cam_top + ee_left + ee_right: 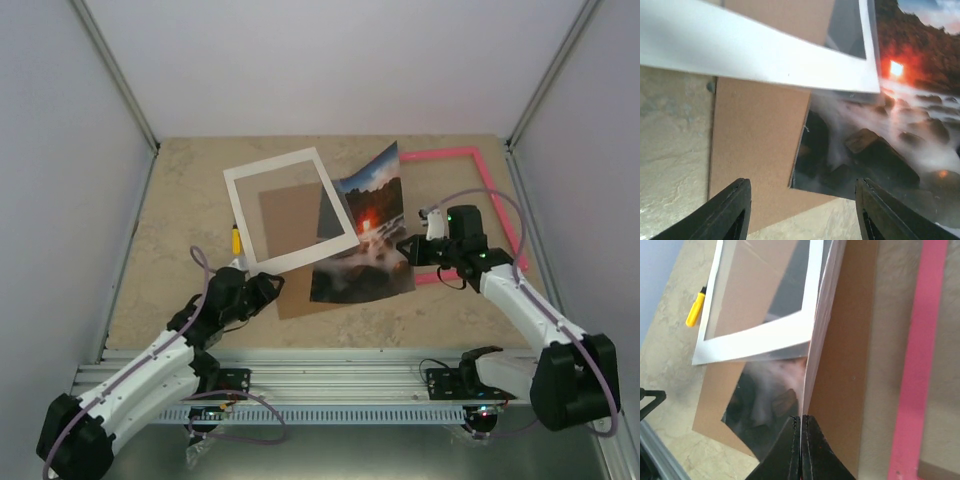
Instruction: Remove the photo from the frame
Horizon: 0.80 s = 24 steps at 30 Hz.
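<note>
Jaws of our right gripper [801,422] pinch the right edge of the photo [365,240], holding it curled up off the brown backing board [755,145]. Our left gripper [802,184] hangs with jaws apart over the board's near corner, gripping nothing. We see the photo outside the pink frame [440,153], which lies just to its right.

Soft, even light from above keeps the top view bright, with only faint shadows. In the left wrist view the white mat [755,50] at upper left is washed out and blurred, and the photo [900,125] looks soft. In the right wrist view the pink frame [920,365] at right is out of focus.
</note>
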Tool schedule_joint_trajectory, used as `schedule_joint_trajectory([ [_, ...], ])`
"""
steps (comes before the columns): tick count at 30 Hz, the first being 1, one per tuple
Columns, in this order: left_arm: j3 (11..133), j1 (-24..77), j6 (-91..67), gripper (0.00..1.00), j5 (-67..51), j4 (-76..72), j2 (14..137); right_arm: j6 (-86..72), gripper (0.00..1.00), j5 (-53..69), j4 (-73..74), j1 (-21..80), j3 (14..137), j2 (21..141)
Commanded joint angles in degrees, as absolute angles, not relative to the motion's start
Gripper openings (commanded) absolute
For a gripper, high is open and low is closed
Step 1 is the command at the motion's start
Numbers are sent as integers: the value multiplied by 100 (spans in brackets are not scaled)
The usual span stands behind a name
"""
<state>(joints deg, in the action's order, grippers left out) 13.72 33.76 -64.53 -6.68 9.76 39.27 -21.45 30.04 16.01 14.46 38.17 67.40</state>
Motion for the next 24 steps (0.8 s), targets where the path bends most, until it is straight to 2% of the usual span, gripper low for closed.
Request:
schedule_joint_trajectory([
  [1,1684,3398,-6186,62,75,1576,3711,-1873,0,2170,2678,1424,4318,6274],
  [10,2056,3399,-5937,83,887,2101,3579,-1880,1,1807,3517,1589,5282,5851],
  [24,2127,3400,-5829,99,1386,2396,3373,-1992,0,2020,3664,2489,6961,6556],
])
